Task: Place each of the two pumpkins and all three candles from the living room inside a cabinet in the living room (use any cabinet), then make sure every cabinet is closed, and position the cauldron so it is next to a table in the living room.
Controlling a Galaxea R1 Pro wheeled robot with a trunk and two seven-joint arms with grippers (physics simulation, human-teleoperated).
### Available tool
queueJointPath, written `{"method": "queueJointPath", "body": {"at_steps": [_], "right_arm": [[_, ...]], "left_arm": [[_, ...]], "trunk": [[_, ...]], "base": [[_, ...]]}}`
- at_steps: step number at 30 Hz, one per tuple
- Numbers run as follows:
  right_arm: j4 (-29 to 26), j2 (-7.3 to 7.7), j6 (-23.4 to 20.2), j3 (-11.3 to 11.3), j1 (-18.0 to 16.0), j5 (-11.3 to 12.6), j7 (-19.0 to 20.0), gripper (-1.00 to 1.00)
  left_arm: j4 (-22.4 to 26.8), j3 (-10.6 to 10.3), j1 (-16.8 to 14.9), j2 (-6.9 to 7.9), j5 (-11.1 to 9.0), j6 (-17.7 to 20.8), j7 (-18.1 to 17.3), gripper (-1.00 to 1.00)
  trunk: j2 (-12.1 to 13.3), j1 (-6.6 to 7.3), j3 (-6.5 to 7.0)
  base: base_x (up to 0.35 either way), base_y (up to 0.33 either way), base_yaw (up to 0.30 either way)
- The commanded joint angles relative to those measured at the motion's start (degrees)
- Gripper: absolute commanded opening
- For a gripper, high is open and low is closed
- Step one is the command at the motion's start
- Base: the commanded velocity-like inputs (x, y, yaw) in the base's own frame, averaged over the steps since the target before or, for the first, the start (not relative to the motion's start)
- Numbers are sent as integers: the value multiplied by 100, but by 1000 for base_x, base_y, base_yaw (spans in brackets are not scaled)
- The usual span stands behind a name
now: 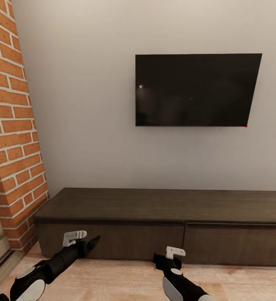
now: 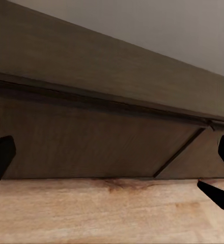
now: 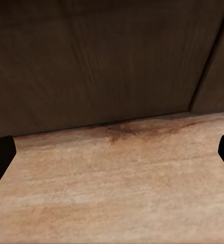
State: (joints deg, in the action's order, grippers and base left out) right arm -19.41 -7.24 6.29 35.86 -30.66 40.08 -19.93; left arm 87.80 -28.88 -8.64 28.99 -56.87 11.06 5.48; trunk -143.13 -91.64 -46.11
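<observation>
Pale grey wall [image 1: 92, 104] fills the background, with a red brick column [image 1: 12, 125] at its left edge and a flat black television [image 1: 194, 90] mounted above. Below runs the long, low dark brown wooden cabinet [image 1: 163, 221], bare on top, both handle-less fronts closed, standing on light wood flooring [image 1: 125, 280]. Low before the left front, the black left gripper [image 1: 92, 242] hangs with fingers spread wide, holding nothing. Near the seam between the fronts, the black right gripper [image 1: 159, 259] is likewise spread and empty.
</observation>
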Motion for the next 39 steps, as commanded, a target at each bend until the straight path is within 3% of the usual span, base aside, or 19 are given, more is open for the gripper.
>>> {"method": "queueJointPath", "body": {"at_steps": [1,6,7,10,14,15,18,19,23,24,25,27,28,30,31,32,37,39], "right_arm": [[0,2,37,52,-6,58,-28,100],[3,5,49,54,-5,55,-21,100],[11,4,52,60,-7,38,-11,100],[49,0,55,65,-9,10,-11,100],[73,-1,52,80,-8,-3,-26,100],[83,3,52,87,-7,-6,-35,100],[84,4,85,68,-9,-7,-44,100],[60,4,126,51,-9,14,-48,100],[7,3,194,-132,-7,100,-16,100],[-15,3,205,-267,-6,157,11,100],[-71,3,218,-645,-6,331,158,100],[-122,6,225,-1116,-7,552,530,100],[-128,10,222,-1598,-5,786,1155,100],[-99,19,204,-2076,-4,1029,1932,100],[-12,26,184,-2570,0,1302,2706,100],[63,30,172,-2815,2,1442,3071,100],[609,61,109,-3788,6,1942,4385,100],[699,62,100,-3906,2,1960,4524,100]], "left_arm": [[84,180,-6,-4,-72,152,44,100],[231,831,-6,-18,-94,713,-7,100],[259,1082,-8,-25,-98,986,-54,100],[296,1462,-37,-35,-111,1439,-276,100],[324,1755,-107,-36,-248,1820,-558,100],[331,1939,-174,-35,-388,2065,-674,100],[337,2217,-327,-34,-606,2508,-824,100],[339,2348,-434,-36,-711,2832,-914,100],[342,2489,-582,-39,-823,3370,-1092,100],[342,2509,-614,-40,-839,3461,-1140,100],[339,2538,-669,-41,-863,3592,-1220,100],[341,2554,-706,-41,-881,3682,-1278,100],[342,2564,-729,-42,-904,3781,-1319,100],[342,2566,-747,-42,-920,3916,-1345,100],[343,2581,-762,-44,-935,4040,-1364,100],[343,2588,-765,-45,-945,4085,-1373,100],[343,2605,-782,-53,-1026,4209,-1471,100],[343,2605,-784,-55,-1040,4222,-1497,100]], "trunk": [[-3,1,-7],[-3,1,-7],[-3,1,-7],[-3,1,-7],[-3,1,-7],[-3,1,-7],[-3,1,-7],[-3,1,-7],[-3,1,-7],[-3,1,-7],[-3,1,-7],[-3,1,-7],[-3,1,-7],[-3,1,-7],[-3,1,-7],[-3,1,-7],[-3,1,-7],[-3,1,-7]], "base": [[0,0,0],[0,0,0],[0,0,0],[0,0,0],[0,0,0],[0,0,0],[0,0,0],[0,0,0],[0,0,0],[0,0,0],[0,0,0],[0,0,0],[0,0,0],[0,0,0],[0,0,0],[0,0,0],[0,0,0],[0,0,0]]}}
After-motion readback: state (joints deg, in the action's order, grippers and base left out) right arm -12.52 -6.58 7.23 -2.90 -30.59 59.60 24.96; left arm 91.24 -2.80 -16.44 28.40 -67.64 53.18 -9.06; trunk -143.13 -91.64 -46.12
